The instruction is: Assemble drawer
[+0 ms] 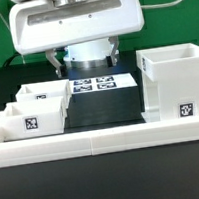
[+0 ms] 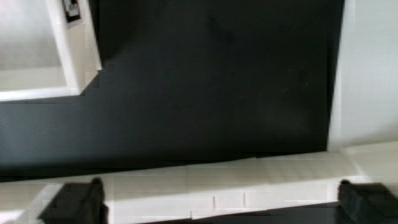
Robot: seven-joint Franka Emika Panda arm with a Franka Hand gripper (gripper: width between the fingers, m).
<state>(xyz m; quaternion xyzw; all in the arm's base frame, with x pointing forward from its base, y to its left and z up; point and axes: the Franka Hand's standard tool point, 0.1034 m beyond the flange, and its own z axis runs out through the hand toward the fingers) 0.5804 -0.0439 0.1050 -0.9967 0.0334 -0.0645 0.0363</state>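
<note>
hardly started: housing (image 1: 176, 83) stands on the table (image 1: 104, 112) at the exterior view's right, near tray (image 1: 28, 121) and far tray (image 1: 44, 94) sit loose at that view's left, unslotted. pincer (image 2: 217, 198) gapes wide, empty.

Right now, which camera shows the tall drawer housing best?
The exterior view: the housing stands in plain sight, its open top and front tag visible. The wrist view shows only white edges; I cannot tell whether any is it.
</note>
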